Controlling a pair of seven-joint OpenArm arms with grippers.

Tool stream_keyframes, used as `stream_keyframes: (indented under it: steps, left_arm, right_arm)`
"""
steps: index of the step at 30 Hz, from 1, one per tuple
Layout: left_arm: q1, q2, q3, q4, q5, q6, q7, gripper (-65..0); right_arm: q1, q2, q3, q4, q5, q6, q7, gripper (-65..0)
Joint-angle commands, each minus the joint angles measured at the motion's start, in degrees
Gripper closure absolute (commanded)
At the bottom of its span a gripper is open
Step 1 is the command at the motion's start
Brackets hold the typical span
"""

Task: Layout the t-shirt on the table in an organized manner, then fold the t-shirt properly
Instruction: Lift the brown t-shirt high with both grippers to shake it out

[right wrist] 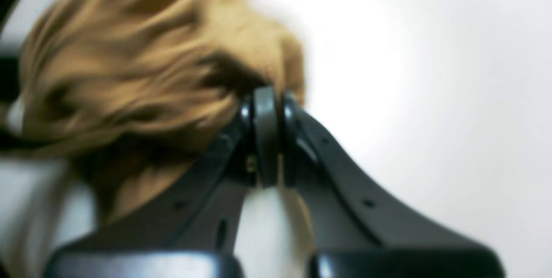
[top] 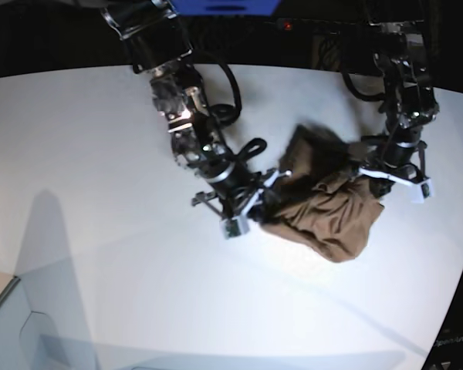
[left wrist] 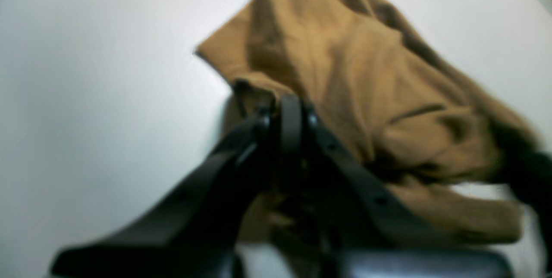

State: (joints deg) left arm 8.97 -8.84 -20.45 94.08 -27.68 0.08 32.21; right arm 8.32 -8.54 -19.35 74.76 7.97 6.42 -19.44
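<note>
Both black grippers are pinched closed on a brown t-shirt [top: 329,210]. The right gripper [right wrist: 266,97] clamps cloth at one edge; the left gripper [left wrist: 290,104] clamps a fold at the opposite edge. The shirt hangs bunched and wrinkled between them, its lower part resting on the glossy white table [top: 100,154].

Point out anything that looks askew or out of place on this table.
The t-shirt is not laid flat: it sits bunched and creased on the table, held between the left gripper and the right gripper, both shut on cloth. Nothing looks torn or spilled.
</note>
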Motion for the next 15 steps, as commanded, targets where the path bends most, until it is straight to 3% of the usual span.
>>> stream_keyframes:
  steps: [1, 7, 15]
  left_arm:
    - [0.1, -0.9, -1.9, 2.5, 0.0, 0.1, -1.7, -0.4]
    - [1.6, -1.0, -7.0, 10.0, 0.0, 0.1, -1.7, -0.4]
    - [1.2, -0.9, -7.1, 18.3, 0.0, 0.1, -1.6, -0.4]
  right_arm:
    - [1.3, -0.5, 1.8, 3.3, 0.4, 0.6, 1.8, 0.0]
    - [1.2, 0.3, 8.0, 16.4, 0.4, 0.6, -4.2, 0.0]
    - [0.9, 1.9, 8.1, 34.3, 0.4, 0.6, -10.7, 0.0]
